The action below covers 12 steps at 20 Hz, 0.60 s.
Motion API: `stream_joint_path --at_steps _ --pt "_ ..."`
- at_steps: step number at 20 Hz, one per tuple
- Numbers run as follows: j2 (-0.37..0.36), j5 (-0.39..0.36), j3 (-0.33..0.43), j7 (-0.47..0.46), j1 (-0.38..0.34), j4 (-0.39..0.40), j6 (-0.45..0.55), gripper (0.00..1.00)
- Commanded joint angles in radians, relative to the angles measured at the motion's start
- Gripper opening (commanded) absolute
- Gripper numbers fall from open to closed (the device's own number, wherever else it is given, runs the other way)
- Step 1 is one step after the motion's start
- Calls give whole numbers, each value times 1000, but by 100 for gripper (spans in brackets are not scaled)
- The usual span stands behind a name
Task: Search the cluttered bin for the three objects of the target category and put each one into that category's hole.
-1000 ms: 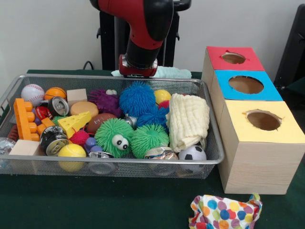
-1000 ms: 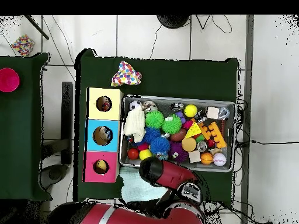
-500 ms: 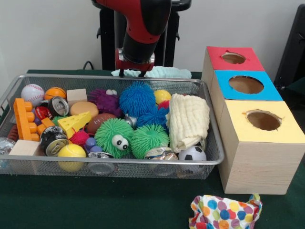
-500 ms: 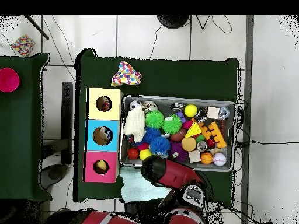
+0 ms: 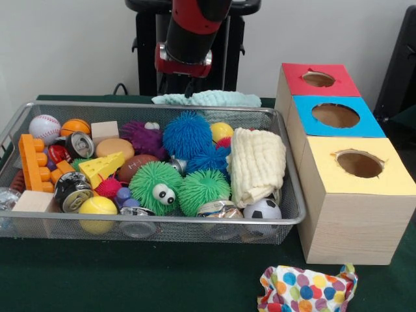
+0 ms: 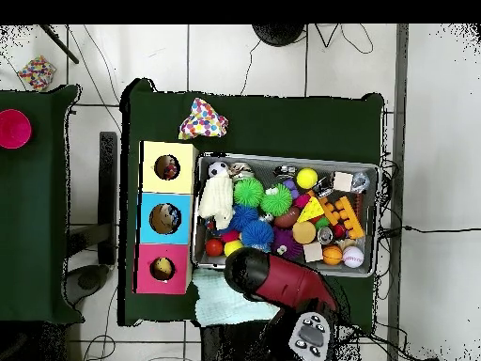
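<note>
Bin [image 5: 286,218] of wire mesh sits on the green surface [image 5: 162,273], crammed with toys, and we see the red and black arm [image 5: 192,29] rising behind its far rim. Its wrist hangs above a pale teal cloth [image 5: 208,98] that lies on the surface just beyond the bin. The gripper [image 5: 187,86] shows only as dark tips under the wrist, and we cannot tell how it is set. From overhead, the arm's end [image 6: 246,271] covers the bin's edge nearest the robot base.

All the bin's contents lie nearer than the gripper. Closest to it are a blue spiky ball [image 5: 187,134] and a purple fuzzy one [image 5: 143,138]; a yellow ball [image 5: 221,131] lies just right of the blue one. Farther forward we see two green spiky balls [image 5: 156,186], one with googly eyes, a folded cream cloth [image 5: 258,164], a soccer ball [image 5: 262,209], a baseball [image 5: 44,128], a cheese wedge [image 5: 102,168] and several cans [image 5: 71,190].

To the right of the bin stands a wooden box with three holes: red [image 5: 318,78] farthest, blue [image 5: 335,115] in the middle, yellow [image 5: 359,163] nearest.
</note>
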Motion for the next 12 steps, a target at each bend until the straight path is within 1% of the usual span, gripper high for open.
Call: stream_joint_path --at_steps 1,3,7,8,10,12 --pt "-133 1 -20 189 39 -147 169 100" --pt "-143 2 -29 193 45 -163 201 100" --pt "-162 0 -12 177 34 -171 200 100" --pt "-164 0 -14 183 38 -173 188 100" --pt "-168 16 8 198 28 -150 125 100" --pt "-159 50 61 213 -6 -112 40 100"
